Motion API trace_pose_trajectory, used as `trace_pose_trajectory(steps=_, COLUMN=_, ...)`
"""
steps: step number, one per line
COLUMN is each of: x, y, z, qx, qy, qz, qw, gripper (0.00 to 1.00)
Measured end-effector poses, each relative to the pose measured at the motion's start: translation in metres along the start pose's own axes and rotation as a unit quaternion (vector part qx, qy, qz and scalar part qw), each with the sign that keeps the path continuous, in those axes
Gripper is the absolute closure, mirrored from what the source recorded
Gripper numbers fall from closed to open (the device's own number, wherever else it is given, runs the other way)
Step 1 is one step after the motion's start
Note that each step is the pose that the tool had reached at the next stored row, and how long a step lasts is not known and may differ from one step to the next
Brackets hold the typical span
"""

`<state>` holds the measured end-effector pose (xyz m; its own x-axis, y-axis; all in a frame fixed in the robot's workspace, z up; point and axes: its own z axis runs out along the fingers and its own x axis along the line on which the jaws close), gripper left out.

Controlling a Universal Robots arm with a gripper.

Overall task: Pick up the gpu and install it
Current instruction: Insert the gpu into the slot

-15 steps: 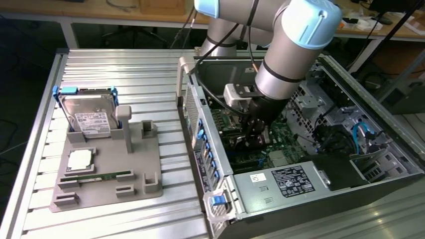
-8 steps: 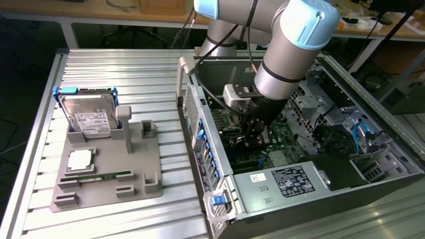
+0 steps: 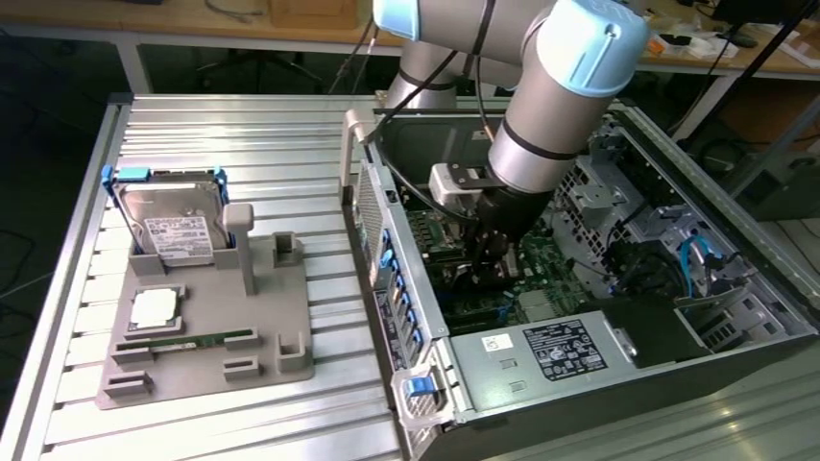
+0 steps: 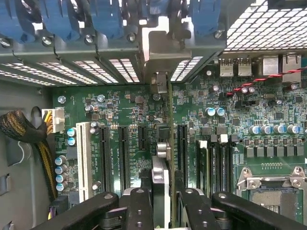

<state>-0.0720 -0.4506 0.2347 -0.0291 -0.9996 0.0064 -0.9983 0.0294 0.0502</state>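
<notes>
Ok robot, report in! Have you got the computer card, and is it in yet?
End effector shut on the gpu, edge-on over the motherboard slots. Arm down inside the computer case. Whether it's seated: can't tell. Nothing seen blocking.

gpu [image 4: 169,143] edge-on in pincer [image 4: 162,199], over motherboard [image 4: 124,110]

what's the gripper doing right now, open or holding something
gripper: closed on the gpu, which stands edge-on between the fingers over the motherboard slots inside the computer case.

Silver arm [image 3: 539,134], blue caps, black cable
</notes>
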Motion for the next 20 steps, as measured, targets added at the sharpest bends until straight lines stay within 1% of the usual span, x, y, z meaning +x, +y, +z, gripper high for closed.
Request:
trace_pose_trajectory(steps=1, x=0.0, y=0.0003, z=-0.0006, qx=-0.0004, qy=0.0007, qz=0.0, qw=1.0, gripper=0.73)
trace_pose_trajectory(steps=2, x=0.001, y=0.0007, z=-0.0002, qx=-0.0003, qy=0.0005, qz=0.0, qw=1.0, gripper=0.73)
trace_pose_trajectory(steps=4, x=0.0, y=0.0, z=0.0016, qx=0.0007, qy=-0.0012, qz=0.0, qw=1.0, gripper=0.73)
trace_pose_trajectory(steps=5, x=0.0, y=0.0001, z=0.0018, qx=0.0007, qy=-0.0018, qz=0.0, qw=1.0, gripper=0.73)
trace_pose_trajectory(steps=6, x=-0.001, y=-0.0003, z=0.005, qx=0.0024, qy=-0.006, qz=0.0, qw=1.0, gripper=0.72)
trace_pose_trajectory(steps=7, x=0.0, y=0.0, z=0.0036, qx=0.0016, qy=-0.0037, qz=0.0, qw=1.0, gripper=0.69)
trace_pose_trajectory(steps=8, x=0.0, y=0.0002, z=0.0023, qx=0.0015, qy=-0.0035, qz=0.0, qw=1.0, gripper=0.61)
trace_pose_trajectory(steps=9, x=0.0, y=0.0003, z=-0.0015, qx=0.0011, qy=-0.0024, qz=0.0, qw=1.0, gripper=0.61)
trace_pose_trajectory(steps=10, x=0.0, y=0.0004, z=-0.0031, qx=0.0015, qy=-0.0033, qz=0.0, qw=1.0, gripper=0.54)
trace_pose_trajectory(steps=11, x=-0.001, y=0.0008, z=-0.0061, qx=0.0015, qy=-0.0026, qz=0.0, qw=1.0, gripper=0.54)
trace_pose_trajectory(steps=12, x=-0.001, y=0.001, z=-0.0083, qx=0.0018, qy=-0.0027, qz=0.0, qw=1.0, gripper=0.54)
trace_pose_trajectory(steps=13, x=-0.001, y=0.0012, z=-0.0127, qx=0.0017, qy=-0.0025, qz=0.0, qw=1.0, gripper=0.54)
trace_pose_trajectory(steps=17, x=-0.001, y=0.0022, z=-0.031, qx=0.002, qy=-0.0024, qz=0.0, qw=1.0, gripper=0.54)
trace_pose_trajectory(steps=18, x=-0.001, y=0.0026, z=-0.0378, qx=0.002, qy=-0.0025, qz=0.0, qw=1.0, gripper=0.54)
trace_pose_trajectory(steps=19, x=-0.001, y=0.0028, z=-0.0404, qx=0.002, qy=-0.0024, qz=0.0, qw=1.0, gripper=0.55)
trace_pose_trajectory(steps=20, x=-0.001, y=0.003, z=-0.0446, qx=0.0019, qy=-0.0023, qz=0.0, qw=1.0, gripper=0.62)
